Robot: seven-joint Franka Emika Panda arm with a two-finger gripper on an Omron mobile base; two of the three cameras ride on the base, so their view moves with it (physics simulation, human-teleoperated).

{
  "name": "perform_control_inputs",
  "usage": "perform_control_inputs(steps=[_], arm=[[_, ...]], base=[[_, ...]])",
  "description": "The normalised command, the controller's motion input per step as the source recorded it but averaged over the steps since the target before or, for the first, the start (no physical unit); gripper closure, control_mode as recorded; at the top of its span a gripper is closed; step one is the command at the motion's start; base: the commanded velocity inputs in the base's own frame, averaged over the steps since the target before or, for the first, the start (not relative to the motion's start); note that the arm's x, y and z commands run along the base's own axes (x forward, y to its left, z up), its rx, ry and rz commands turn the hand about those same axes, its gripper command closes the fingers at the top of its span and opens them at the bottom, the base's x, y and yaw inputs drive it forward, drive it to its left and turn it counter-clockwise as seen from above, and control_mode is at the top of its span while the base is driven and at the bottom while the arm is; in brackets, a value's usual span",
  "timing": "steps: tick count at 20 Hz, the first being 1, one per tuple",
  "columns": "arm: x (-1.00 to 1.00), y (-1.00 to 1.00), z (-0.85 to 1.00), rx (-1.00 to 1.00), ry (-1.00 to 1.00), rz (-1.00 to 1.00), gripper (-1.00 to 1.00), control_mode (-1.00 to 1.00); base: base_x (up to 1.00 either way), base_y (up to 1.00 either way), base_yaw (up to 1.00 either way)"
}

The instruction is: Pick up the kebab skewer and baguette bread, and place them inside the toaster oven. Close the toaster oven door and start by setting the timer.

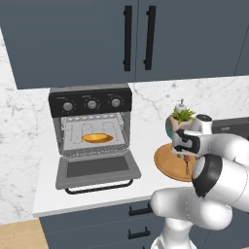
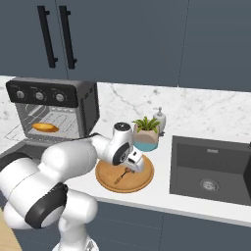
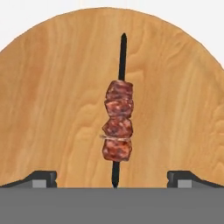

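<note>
Marble counter under dark cabinets

potted plant crowds wooden plate's far edge; front open

The white arm bends forward from the base, elbow low, forearm reaching out with the wrist turned downward. The tool points straight down, jaws spread wide apart, gripping nothing, its two dark fingertips level
</note>
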Motion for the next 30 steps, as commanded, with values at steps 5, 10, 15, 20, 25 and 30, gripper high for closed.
perform_control_inputs(steps=[5,10,15,20,25,30], arm=[[0.20,0.00,-0.17,0.00,0.08,-0.04,-1.00,-1.00],[0.00,-0.04,-0.33,0.00,0.04,-0.02,-1.00,-1.00],[0.01,-0.04,-0.24,0.00,0.00,-0.01,-1.00,-1.00],[0.01,0.00,-0.19,0.00,0.00,0.00,-1.00,-1.00],[0.00,0.00,-0.09,0.00,0.00,0.00,1.00,-1.00],[0.00,0.00,-0.02,0.00,0.00,0.00,1.00,-1.00]], base=[[0.00,0.00,0.00],[0.00,0.00,0.00],[0.00,0.00,0.00],[0.00,0.00,0.00],[0.00,0.00,0.00],[0.00,0.00,0.00]])
